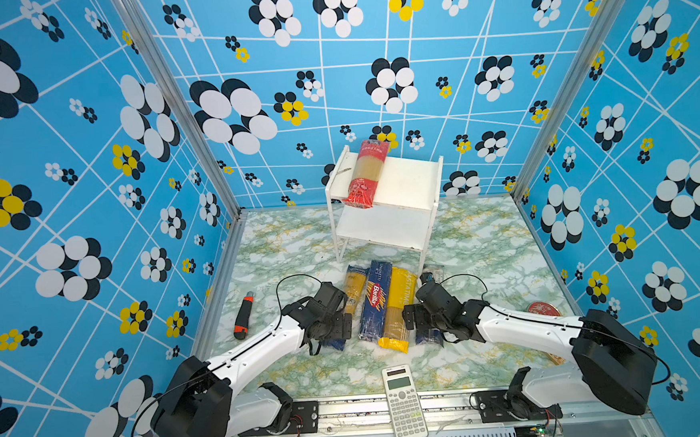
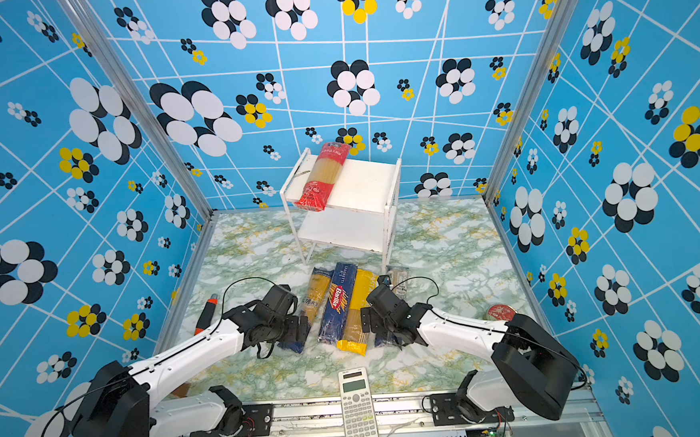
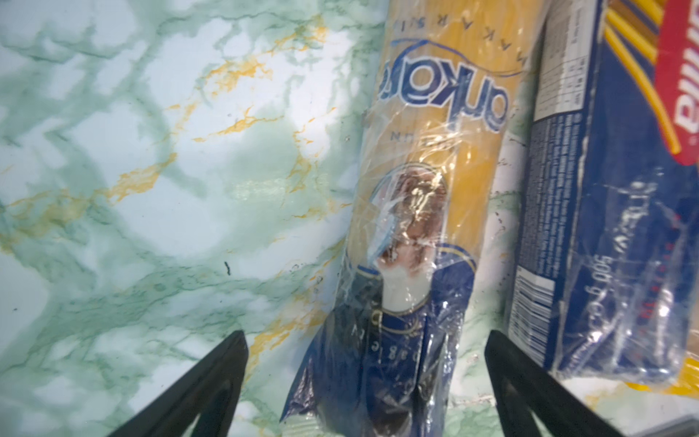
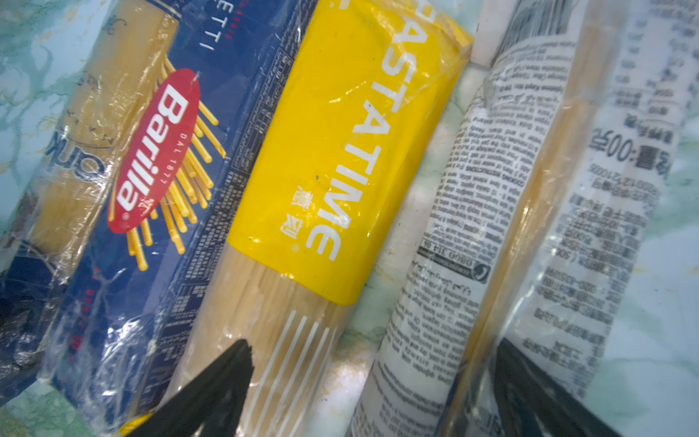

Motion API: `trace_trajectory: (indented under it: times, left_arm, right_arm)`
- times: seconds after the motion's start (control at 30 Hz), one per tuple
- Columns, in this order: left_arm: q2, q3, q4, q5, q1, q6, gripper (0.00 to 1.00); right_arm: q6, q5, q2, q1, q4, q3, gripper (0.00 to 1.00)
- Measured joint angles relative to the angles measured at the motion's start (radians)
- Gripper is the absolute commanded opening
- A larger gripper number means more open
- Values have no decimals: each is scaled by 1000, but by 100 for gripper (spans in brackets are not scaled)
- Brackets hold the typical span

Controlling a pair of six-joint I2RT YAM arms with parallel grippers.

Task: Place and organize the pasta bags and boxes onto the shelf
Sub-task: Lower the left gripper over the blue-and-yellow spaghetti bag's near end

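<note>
Calculator idles up front; left hand gapes astride the navy-ended bag on the table, right hand likewise over the printed bag, likely to pinch each crosswise. Red-ended bag tops the shelf.

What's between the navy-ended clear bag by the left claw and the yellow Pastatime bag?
The dark blue Barilla pack lies lengthwise between the navy-ended clear bag and the yellow Pastatime bag, alongside both; both top views show it.

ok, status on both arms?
Left gripper open over navy-ended bag. Right gripper open over printed clear bag. Red-ended bag on shelf top. Yellow bag under one right finger.
</note>
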Motion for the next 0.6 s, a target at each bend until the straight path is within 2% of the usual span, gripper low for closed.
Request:
trace_trajectory:
  times: [0.23,0.6]
  left_arm:
    - [-63,-74,86,45,0,8,99]
    - [-68,-131,187,65,-13,20,99]
  right_arm:
    - [0,0,0,0,0,0,99]
    - [0,0,2,0,0,0,99]
